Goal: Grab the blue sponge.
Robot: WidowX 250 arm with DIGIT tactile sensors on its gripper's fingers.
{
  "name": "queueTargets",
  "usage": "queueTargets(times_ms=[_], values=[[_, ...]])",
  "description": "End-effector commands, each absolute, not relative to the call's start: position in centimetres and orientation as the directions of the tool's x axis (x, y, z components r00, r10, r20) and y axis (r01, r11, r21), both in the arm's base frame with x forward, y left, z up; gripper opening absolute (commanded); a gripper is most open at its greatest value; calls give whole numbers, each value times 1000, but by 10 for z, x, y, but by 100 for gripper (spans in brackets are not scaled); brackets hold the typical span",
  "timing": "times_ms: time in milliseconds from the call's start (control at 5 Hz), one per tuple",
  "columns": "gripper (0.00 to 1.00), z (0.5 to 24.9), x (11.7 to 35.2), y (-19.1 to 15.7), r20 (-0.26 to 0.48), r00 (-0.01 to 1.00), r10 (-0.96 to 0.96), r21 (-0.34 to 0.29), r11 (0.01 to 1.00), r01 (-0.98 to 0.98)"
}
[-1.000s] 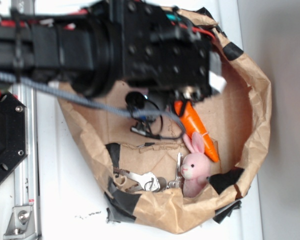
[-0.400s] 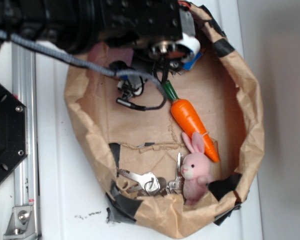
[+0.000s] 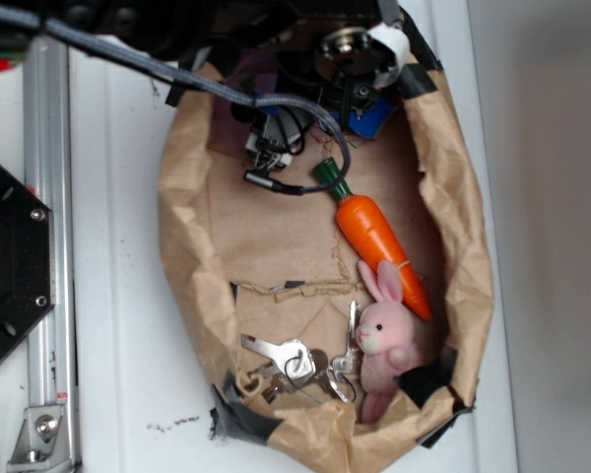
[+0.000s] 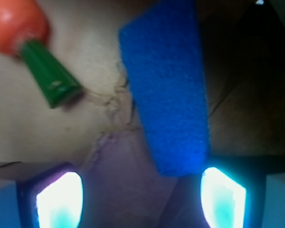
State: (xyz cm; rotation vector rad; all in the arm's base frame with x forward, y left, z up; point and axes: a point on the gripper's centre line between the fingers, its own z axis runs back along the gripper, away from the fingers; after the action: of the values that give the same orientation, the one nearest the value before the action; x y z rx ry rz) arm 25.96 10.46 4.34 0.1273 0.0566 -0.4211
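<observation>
Blue sponge [image 4: 165,85] at 12 o'clock of the gripper [image 4: 140,199].
Long axis near 12-to-6, its near end leaning toward the right-hand fingertip [image 4: 222,197] — gripper spread wide, gripping nothing.

The arm now sits higher toward the top edge of the exterior view than a second ago, no longer covering the carrot [image 3: 374,236], whose green top shows fully. The claw [image 3: 353,89] hangs over the blue sponge [image 3: 374,116], newly visible. The paper bag [image 3: 182,246] looks narrower, its rim reshaped.
</observation>
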Motion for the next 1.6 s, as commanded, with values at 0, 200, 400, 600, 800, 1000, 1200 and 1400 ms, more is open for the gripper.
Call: queueTargets(times_ms=[0, 200, 400, 600, 800, 1000, 1200, 1400], values=[[100, 38, 272, 103, -68, 900, -431, 134, 890, 436], [100, 34, 270, 93, -77, 894, -442, 133, 884, 449], [0, 31, 270, 86, -70, 904, -421, 145, 893, 427], [0, 32, 269, 83, -77, 899, -431, 144, 888, 437], [0, 37, 266, 70, -90, 873, -479, 119, 865, 487], [0, 49, 264, 53, -66, 853, -517, 132, 843, 521], [0, 61, 264, 47, -37, 849, -528, 156, 836, 527], [0, 65, 259, 51, -24, 856, -517, 157, 843, 514]])
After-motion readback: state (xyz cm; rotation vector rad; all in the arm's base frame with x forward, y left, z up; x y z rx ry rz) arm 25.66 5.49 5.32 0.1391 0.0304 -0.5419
